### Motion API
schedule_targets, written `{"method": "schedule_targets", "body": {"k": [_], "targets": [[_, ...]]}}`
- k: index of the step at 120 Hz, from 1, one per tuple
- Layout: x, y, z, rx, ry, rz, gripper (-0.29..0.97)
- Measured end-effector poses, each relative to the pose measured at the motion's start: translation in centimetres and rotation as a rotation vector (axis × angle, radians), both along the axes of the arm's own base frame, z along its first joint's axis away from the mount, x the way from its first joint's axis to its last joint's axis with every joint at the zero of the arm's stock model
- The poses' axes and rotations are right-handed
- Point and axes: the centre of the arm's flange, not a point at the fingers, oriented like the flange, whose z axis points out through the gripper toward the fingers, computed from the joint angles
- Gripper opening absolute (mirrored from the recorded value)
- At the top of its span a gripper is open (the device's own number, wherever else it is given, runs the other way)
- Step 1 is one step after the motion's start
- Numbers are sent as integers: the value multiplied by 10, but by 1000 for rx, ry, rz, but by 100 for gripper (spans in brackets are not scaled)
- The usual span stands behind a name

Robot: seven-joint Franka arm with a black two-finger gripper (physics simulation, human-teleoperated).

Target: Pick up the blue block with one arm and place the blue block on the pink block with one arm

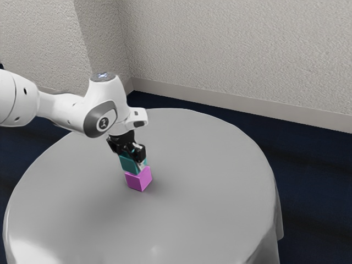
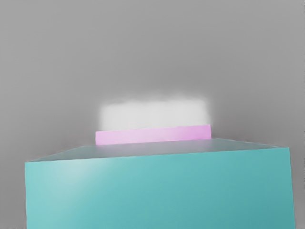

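Arm (image 1: pixel 60 107) at a round table (image 1: pixel 220 181), one block held upon another.
The table bears the pink block (image 1: pixel 138 179). Directly above it, the gripper (image 1: pixel 132 155) has both fingers pressed against the blue block (image 1: pixel 131 164), which sits on the pink block's top.

Exterior view: the jaws, closed on the blue block (image 1: pixel 128 164), cover its upper part. Its seating on the pink block (image 1: pixel 138 180) beneath the jaws is too small to judge. The desk (image 1: pixel 220 181) runs off the lower edge.

Wrist view: the blue block is cut off at the edge. It hides most of the pink block, and beyond lies a pale blurred patch (image 2: pixel 155 112), apparently on the desk.
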Motion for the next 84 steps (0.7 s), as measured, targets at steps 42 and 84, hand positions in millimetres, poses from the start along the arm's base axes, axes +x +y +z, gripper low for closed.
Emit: {"method": "schedule_targets", "body": {"k": [42, 84], "targets": [[0, -1, 3, -26, -3, -29, 53], [-101, -28, 423, -74, -337, 334, 65]]}}
